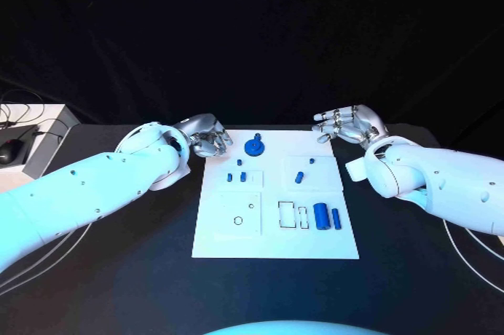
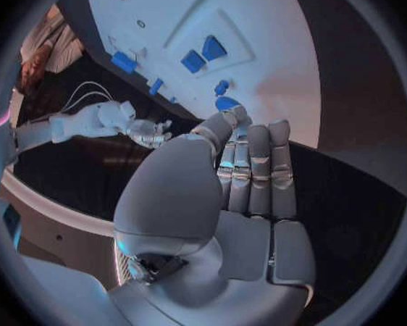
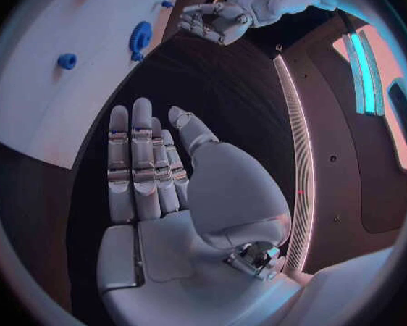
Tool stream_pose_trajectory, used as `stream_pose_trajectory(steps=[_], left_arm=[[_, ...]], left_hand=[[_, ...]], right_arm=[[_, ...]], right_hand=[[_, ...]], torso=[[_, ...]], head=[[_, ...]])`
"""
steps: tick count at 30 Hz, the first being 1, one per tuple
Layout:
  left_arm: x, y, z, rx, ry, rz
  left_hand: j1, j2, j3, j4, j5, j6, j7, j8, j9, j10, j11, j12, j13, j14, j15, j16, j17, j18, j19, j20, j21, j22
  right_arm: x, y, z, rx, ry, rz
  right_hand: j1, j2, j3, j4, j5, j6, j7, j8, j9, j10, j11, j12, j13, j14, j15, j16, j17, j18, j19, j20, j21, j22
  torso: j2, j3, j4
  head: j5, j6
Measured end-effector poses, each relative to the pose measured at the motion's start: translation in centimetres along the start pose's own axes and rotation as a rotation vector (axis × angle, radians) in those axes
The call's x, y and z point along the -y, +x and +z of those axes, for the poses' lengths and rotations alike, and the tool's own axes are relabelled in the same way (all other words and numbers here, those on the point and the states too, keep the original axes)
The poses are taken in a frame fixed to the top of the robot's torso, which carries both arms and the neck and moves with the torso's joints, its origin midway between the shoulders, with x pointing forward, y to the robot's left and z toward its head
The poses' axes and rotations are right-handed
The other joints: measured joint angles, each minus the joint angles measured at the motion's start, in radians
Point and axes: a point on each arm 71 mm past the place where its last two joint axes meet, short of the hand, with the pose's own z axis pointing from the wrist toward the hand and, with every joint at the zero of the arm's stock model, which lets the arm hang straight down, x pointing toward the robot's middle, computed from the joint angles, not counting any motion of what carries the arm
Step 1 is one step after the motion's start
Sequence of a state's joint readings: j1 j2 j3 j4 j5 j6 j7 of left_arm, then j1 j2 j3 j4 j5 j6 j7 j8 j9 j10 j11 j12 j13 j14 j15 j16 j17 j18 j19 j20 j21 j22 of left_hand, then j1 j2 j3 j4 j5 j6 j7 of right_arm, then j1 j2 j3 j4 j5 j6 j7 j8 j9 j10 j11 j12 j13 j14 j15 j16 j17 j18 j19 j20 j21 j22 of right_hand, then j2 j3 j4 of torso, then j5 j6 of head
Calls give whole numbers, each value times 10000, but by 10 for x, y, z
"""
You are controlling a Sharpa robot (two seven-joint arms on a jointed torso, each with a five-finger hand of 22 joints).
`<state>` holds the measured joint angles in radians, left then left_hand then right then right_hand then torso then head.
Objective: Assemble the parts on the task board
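Note:
The white task board (image 1: 275, 233) lies in the middle of the black table. On its far edge stands a round blue part (image 1: 254, 146), which the right wrist view shows as a round blue part (image 3: 140, 36). Small blue parts (image 1: 242, 178) sit in the board's middle rows, and two blue cylinders (image 1: 328, 218) lie at its near right. My left hand (image 1: 208, 138) hovers off the board's far left corner, fingers straight and close together (image 2: 253, 166), holding nothing. My right hand (image 1: 349, 124) hangs beyond the far right corner, fingers (image 3: 135, 159) stretched out and empty.
A white box (image 1: 47, 142) with cables and a dark mouse (image 1: 9, 151) sits at the table's far left. Bare black table surrounds the board on all sides.

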<state>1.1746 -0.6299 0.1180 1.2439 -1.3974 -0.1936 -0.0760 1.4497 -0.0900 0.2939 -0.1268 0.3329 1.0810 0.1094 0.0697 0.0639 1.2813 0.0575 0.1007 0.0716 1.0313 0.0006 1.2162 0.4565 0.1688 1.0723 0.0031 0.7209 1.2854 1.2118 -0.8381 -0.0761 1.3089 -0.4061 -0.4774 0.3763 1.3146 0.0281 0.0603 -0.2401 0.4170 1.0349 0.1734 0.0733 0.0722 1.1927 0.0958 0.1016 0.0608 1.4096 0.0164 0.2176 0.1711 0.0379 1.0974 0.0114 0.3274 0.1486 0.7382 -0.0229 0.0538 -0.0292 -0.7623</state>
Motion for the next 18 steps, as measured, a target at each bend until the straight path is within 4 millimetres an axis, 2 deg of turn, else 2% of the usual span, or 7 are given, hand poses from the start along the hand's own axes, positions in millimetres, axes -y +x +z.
stream_pose_trajectory(steps=[3,6,7,10,13,16,18], left_arm=[[-13,-11,-7,416,-227,-1157],[-27,-19,-16,787,-452,-2757],[-32,-21,-19,893,-514,-3429],[-42,-21,-28,1051,-630,-5090],[-51,-18,-37,1135,-747,-6434],[-56,-15,-44,1184,-754,-7654],[-57,-14,-48,1196,-676,-8324]], left_hand=[[-77,-78,-76,76,0,151,118,0,0,-457,144,0,-62,-293,123,-668,-345,-4,-272,93,-458,-292],[-180,-72,-222,222,0,91,177,-29,0,-705,253,0,-62,-454,213,-1328,-702,-11,-480,193,-964,-657],[-201,-62,-324,300,0,74,193,-28,-1,-814,282,0,-63,-454,213,-1641,-888,-11,-507,220,-1235,-893],[-382,-48,-829,537,0,-1,192,-28,-1,-1025,357,117,-77,-451,323,-2351,-1276,-13,-459,324,-1952,-1534],[-502,-25,-1352,783,0,-52,243,-28,-1,-1138,435,220,-77,-479,427,-3291,-1764,-161,-528,464,-2757,-2261],[-390,86,-1784,951,0,-90,207,-27,-1,-1235,463,222,-90,-335,573,-4876,-2511,-317,-675,610,-3757,-3163],[-326,150,-1946,1068,0,-93,203,-27,-1,-1235,463,48,-99,-48,668,-6220,-3053,-317,-734,779,-4430,-3813]], right_arm=[[-1,-3,-5,-406,-209,-707],[-2,-5,-10,-939,-450,-1713],[-3,-5,-11,-1155,-540,-2157],[-3,-4,-15,-1669,-736,-3373],[-3,-4,-18,-2046,-838,-4555],[-3,-1,-20,-2343,-901,-5861],[-3,1,-21,-2476,-920,-6728]], right_hand=[[105,-108,20,-140,-145,413,-128,-17,-13,524,-185,-250,0,550,-368,1076,844,77,712,-491,1157,711],[174,-99,78,-253,-161,539,-223,-88,-48,702,-306,-384,0,553,-472,2336,1860,77,558,-708,2196,1490],[174,-99,89,-264,-161,587,-272,-88,-48,797,-331,-383,0,591,-511,2826,2275,183,517,-749,2635,1825],[152,-121,161,-337,-161,620,-304,-88,-48,846,-351,-383,1,565,-533,3953,3314,299,268,-733,3558,2607],[32,-232,343,-345,-284,647,-290,-88,-48,847,-351,-383,1,536,-562,4897,4130,536,112,-684,4156,3181],[-84,-221,435,-313,-433,647,-290,-88,-48,847,-351,-382,1,536,-563,5334,4412,542,200,-684,4329,3373],[-192,-329,523,-273,-608,644,-293,-88,-48,702,-326,-382,1,533,-564,5643,4584,542,369,-676,4374,3466]], torso=[[-4,0,6],[-15,0,6],[-18,0,6],[-22,-12,6],[-28,-19,2],[-37,-19,3],[-45,-18,3]], head=[[-115,34],[-223,80],[-254,97],[-351,160],[-447,206],[-524,250],[-558,269]])
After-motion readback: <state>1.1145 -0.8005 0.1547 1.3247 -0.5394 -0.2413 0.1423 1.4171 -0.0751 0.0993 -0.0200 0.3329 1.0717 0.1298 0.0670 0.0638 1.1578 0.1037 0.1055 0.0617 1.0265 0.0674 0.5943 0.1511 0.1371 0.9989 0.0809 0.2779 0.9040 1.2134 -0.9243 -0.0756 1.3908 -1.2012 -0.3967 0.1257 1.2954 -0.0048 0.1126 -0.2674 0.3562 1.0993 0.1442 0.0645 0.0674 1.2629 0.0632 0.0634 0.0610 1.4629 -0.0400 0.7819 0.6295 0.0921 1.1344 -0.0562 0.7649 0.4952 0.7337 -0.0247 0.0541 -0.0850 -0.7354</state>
